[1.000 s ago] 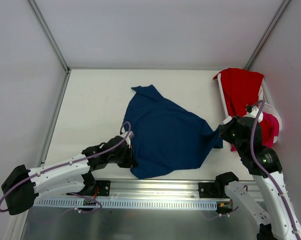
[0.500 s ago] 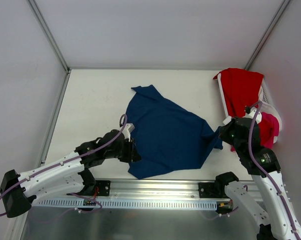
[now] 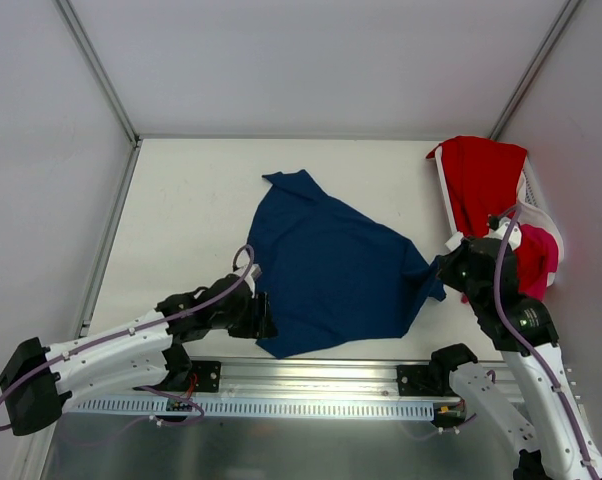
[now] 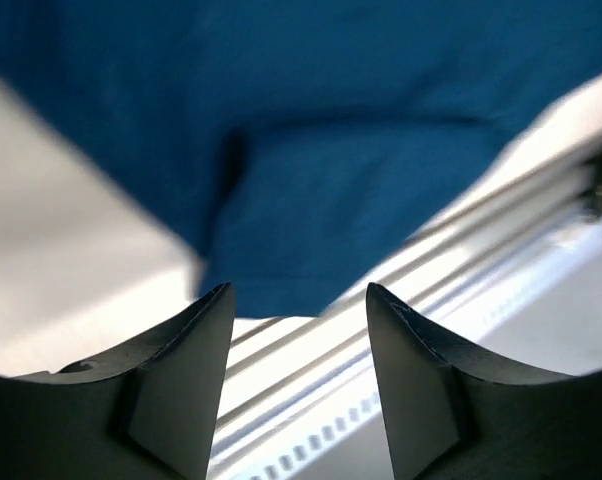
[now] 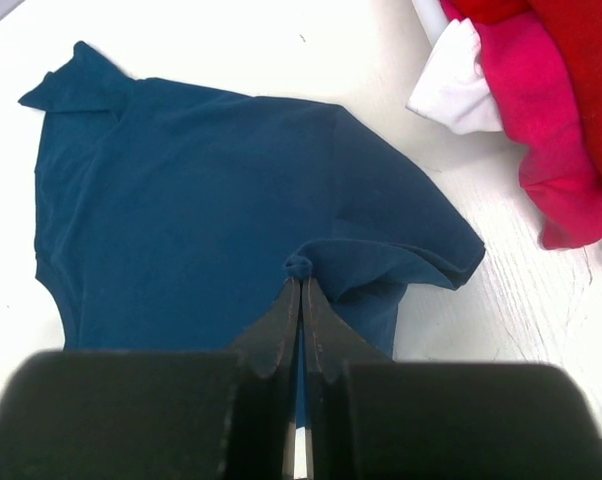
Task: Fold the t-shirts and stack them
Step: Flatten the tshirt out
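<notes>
Closest to me, my left gripper [image 3: 264, 312] sits low at the near-left hem of the navy t-shirt [image 3: 331, 270]; its wrist view shows the jaws parted with nothing between them and the blue cloth just beyond the tips. On the other side my right gripper [image 3: 443, 268] is pinched tight on a small bunch of the shirt's right-hand edge, beside a sleeve that curls over there. The shirt lies mostly spread on the white table [image 3: 181, 200], somewhat rumpled. Its long axis runs on a diagonal, from the bunched edge at the near right up to a pointed corner aimed at the far left. I cannot tell which end is the neck. Farther back, against the right wall, the white basket [image 3: 442, 185] holds a white cloth and two more t-shirts: the red t-shirt [image 3: 481, 180] is draped over its far part, and the pink t-shirt [image 3: 541, 255] is heaped at its nearer end, just behind my right wrist
</notes>
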You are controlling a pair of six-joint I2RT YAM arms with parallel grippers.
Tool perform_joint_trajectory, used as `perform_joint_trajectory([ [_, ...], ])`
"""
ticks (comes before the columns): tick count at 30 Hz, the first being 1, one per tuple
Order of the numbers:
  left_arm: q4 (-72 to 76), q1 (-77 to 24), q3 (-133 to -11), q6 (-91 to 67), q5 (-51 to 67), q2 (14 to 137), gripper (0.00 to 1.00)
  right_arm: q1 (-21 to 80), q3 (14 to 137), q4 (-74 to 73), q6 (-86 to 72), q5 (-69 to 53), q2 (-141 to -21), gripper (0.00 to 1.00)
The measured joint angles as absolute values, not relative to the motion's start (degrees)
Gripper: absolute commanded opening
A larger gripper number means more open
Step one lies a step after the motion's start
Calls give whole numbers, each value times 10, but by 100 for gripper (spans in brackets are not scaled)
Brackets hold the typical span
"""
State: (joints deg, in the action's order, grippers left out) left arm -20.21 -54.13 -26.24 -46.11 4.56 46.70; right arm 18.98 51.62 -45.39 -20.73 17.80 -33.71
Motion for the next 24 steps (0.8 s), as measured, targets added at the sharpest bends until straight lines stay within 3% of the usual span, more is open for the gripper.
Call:
perform_joint_trajectory([
  [7,-212,-559,-165,-542,-9,429,48,190,503,-453,-208,178,-336,0],
  [24,-180,-572,-159,-575,-42,452,37,190,499,-451,-210,176,-342,0],
])
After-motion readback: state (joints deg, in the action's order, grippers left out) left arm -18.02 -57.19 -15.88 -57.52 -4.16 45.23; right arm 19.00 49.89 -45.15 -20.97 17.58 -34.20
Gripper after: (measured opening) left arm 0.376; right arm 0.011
